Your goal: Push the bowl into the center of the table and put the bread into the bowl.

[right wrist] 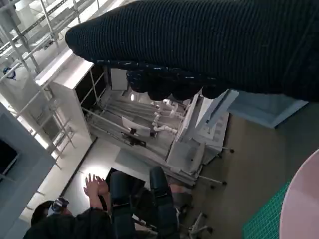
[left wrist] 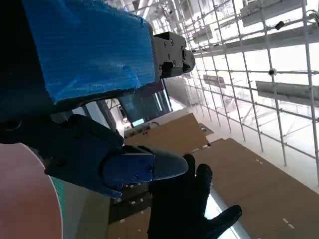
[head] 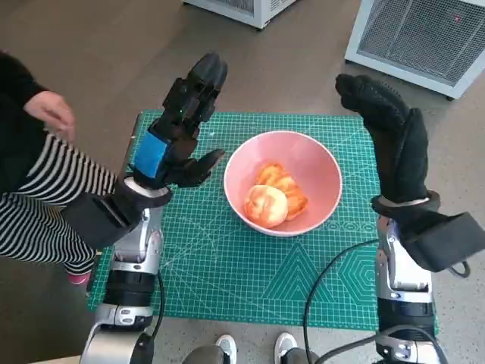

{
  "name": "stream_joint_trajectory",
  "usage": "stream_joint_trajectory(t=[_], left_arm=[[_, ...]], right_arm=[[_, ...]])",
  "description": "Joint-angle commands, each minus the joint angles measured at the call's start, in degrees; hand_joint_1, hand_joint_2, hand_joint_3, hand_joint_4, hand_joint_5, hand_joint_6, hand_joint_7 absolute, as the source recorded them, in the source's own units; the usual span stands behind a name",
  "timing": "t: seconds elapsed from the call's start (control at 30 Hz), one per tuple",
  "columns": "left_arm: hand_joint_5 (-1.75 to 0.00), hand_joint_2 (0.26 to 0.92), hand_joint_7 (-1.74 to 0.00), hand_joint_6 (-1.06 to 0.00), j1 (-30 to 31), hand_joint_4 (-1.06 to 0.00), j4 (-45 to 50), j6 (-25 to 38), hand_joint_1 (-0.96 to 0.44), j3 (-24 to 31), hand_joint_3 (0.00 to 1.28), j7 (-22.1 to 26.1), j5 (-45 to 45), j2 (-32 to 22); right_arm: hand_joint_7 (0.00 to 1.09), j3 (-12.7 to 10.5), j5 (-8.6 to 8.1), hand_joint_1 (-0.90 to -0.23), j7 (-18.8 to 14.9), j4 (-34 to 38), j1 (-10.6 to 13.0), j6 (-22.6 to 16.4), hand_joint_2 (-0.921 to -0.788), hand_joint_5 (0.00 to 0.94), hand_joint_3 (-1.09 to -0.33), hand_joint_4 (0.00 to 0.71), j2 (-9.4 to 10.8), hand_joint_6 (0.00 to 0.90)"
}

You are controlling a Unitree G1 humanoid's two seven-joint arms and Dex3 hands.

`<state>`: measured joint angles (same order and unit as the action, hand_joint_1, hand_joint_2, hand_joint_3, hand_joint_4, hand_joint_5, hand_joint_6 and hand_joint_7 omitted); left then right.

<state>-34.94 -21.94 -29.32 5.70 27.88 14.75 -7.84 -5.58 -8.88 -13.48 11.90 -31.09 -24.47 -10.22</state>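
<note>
- The left hand (head: 182,129), black with blue tape on its back, is raised at centre left of the head view. Its fingers are spread and it holds nothing. The thumb points toward the bowl without touching it.
- The right hand (head: 390,136), in the black knitted glove, stands upright at the right of the head view. Its fingers are extended and it holds nothing. It is well above and to the right of the bowl, not in contact.
- The pink bowl (head: 318,171) sits on the green cutting mat (head: 227,265) that covers the surface, near the middle of the mat. This position matches the centring requirement of the task.
- The bread (head: 274,197), golden-orange pieces, lies inside the bowl, toward its lower left as shown. Judgement: both parts of the task appear complete.
- Both hands flank the bowl with palms facing inward. Judgement: this posture suits release and retreat, since neither hand has anything left to carry.
- The left wrist view shows the right glove beyond the left fingers and a sliver of the pink rim at lower left.
- A person in striped trousers is at the left edge of the head view. Pale equipment cabinets (head: 424,38) stand on the floor at upper right.
</note>
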Motion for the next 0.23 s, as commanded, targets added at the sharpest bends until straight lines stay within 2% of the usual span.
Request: stream_joint_trajectory(t=[0.03, 0.23], left_arm=[[0.0, 0.921, -0.25, 0.0, 0.38, -0.01, 0.57, 0.04, -0.63, 0.03, 0.37, 0.39, 0.9, 0.16], [0.0, 0.921, -0.25, 0.0, 0.45, -0.02, 0.61, -0.31, -0.63, -0.03, 0.37, 0.1, 0.39, 0.07]], right_arm=[[0.54, -0.18, -0.57, -0.718, -0.5, 0.24, 1.21, 1.01, -0.921, 0.0, -0.698, 0.138, 0.06, -0.001], [0.54, -0.2, -0.48, -0.717, -0.41, 0.12, 1.26, 1.08, -0.921, 0.001, -0.698, 0.139, 0.12, -0.001]])
